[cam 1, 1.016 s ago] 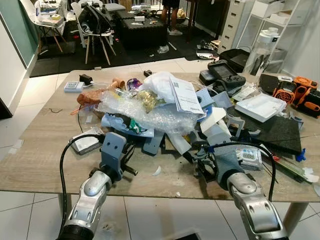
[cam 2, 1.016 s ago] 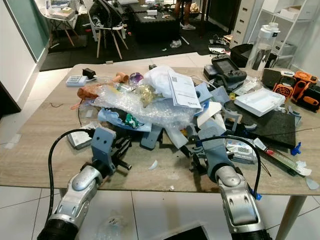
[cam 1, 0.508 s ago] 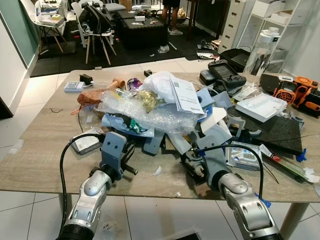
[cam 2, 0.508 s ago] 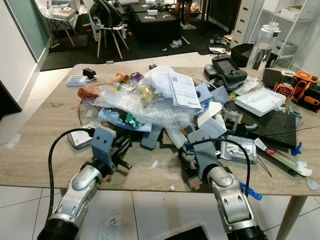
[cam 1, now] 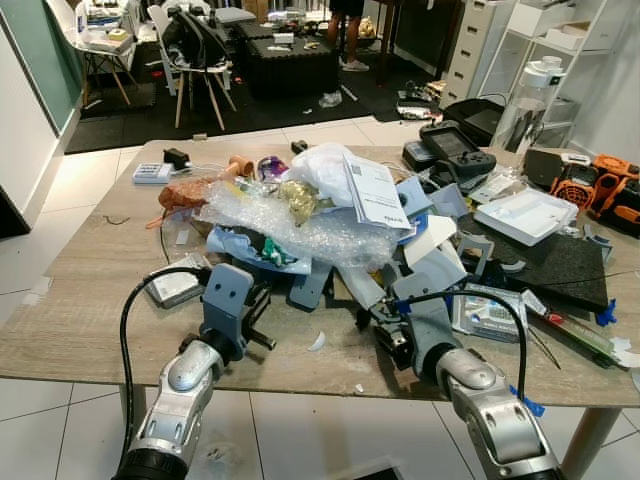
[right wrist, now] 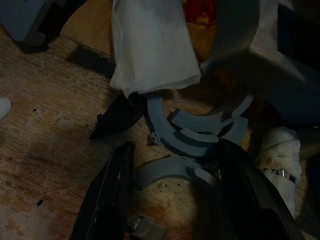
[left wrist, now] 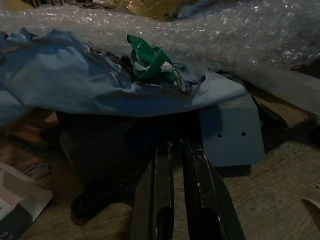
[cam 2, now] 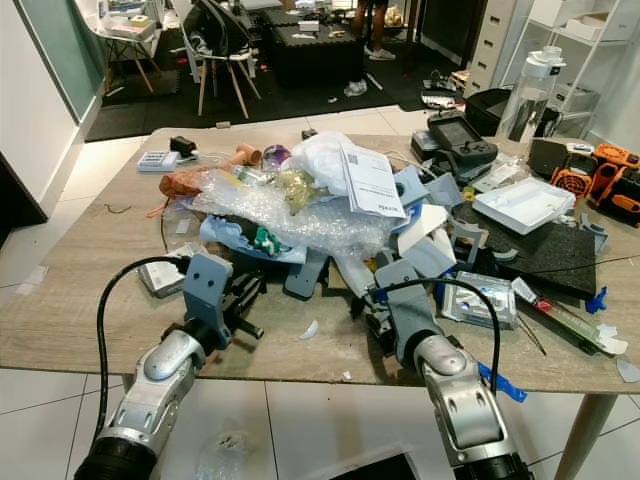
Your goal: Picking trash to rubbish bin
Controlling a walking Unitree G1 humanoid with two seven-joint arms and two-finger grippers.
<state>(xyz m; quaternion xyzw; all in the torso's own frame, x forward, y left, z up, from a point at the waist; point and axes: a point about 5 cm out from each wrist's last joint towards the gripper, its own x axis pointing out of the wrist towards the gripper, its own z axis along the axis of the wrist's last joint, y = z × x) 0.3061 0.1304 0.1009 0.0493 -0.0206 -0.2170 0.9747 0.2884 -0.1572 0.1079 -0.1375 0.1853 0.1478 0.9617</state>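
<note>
A heap of trash lies mid-table: bubble wrap [cam 1: 290, 225], a printed leaflet [cam 1: 375, 190], blue cloth [left wrist: 75, 85] with a green wrapper [left wrist: 150, 62] on it, and white tissue [right wrist: 150, 45]. My left gripper [cam 1: 255, 312] is shut with nothing in it, low on the table at the heap's near edge, pointing under the blue cloth. My right gripper [right wrist: 175, 150] is open at the heap's right front corner. Its fingers straddle curved grey plastic pieces [right wrist: 200, 132] on the wood, just short of the tissue.
A small white scrap [cam 1: 314, 342] lies on the wooden table [cam 1: 80, 310] between my arms. On the right are a packaged gadget [cam 1: 490, 312], a black mat [cam 1: 560, 265], a white tray [cam 1: 525, 212], a black controller [cam 1: 450, 150] and orange tools [cam 1: 600, 180]. Chairs stand beyond the table.
My right arm has swung left, from beside the packaged gadget to the heap's front corner, then edged forward. The left arm has stayed put. The camera has shifted slightly.
</note>
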